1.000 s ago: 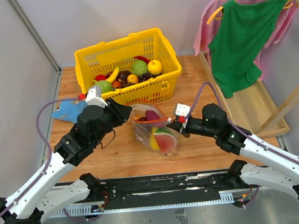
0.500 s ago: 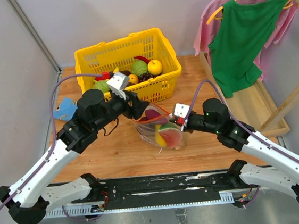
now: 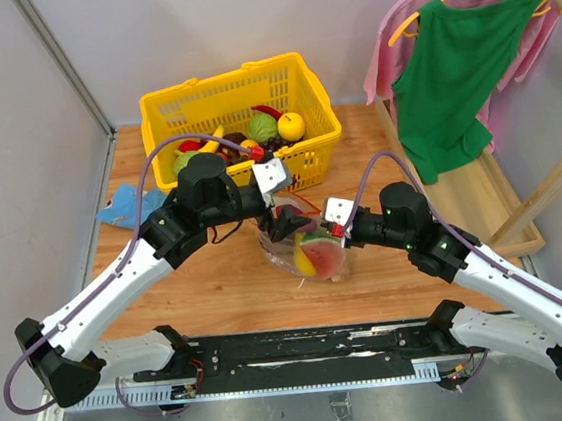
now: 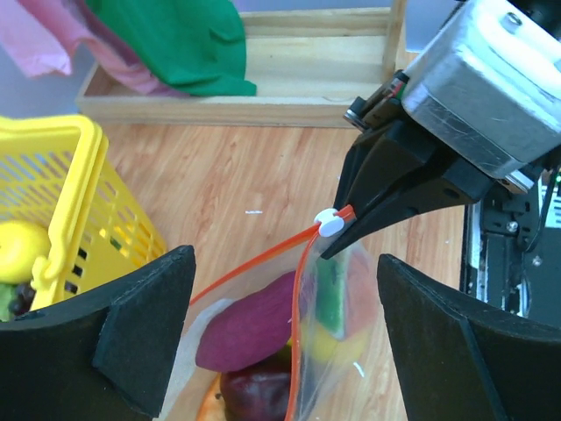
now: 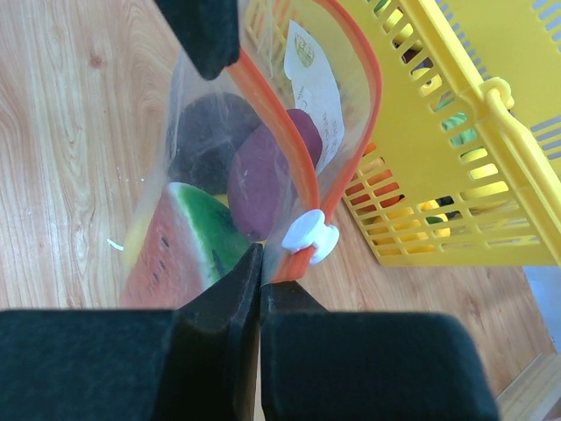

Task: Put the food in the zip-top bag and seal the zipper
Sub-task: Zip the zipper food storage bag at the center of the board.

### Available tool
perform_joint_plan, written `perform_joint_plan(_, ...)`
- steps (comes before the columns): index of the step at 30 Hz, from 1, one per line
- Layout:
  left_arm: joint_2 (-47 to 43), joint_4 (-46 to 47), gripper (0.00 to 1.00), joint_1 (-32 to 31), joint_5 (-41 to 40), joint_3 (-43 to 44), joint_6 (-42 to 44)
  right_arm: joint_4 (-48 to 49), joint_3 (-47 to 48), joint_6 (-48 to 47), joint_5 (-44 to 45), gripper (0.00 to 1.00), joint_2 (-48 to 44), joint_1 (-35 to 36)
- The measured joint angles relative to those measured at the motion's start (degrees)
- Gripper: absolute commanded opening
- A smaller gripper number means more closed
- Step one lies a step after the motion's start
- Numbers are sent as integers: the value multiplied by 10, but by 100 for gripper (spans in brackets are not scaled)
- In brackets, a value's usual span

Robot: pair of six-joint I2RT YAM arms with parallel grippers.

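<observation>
Though agape, left tool [image 4: 282,263] astride the zip-top bag [image 5: 197,110]; right tool [image 5: 260,256] clenched on the zipper [image 5: 276,132].

The left arm [image 3: 101,295] and right arm [image 3: 510,283] share one build: long white shell links between bulky matte-black joint housings. A thin grey-purple cable [image 3: 193,137] loops from each forearm to a small white camera block [image 3: 270,174] at the wrist. The fingers [image 4: 145,324] are flat black wedges, backed on the right arm by a brushed silver camera block [image 4: 491,88] with small screws.
</observation>
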Motion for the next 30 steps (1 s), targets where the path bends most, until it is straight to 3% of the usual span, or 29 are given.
perform_joint_plan(8,37,15,87,0,66,-7,103,-10,0,-10,-1,1,0,0)
perform_joint_plan(18,121,-13,76,0,105,7,167,-26,3,-27,-2,1,0,0)
perform_joint_plan(26,143,-30,34,0,118,37,189,-34,8,-42,0,1,-1,0)
perform_joint_plan(30,144,-36,23,0,119,38,194,-34,8,-50,3,1,-2,0)
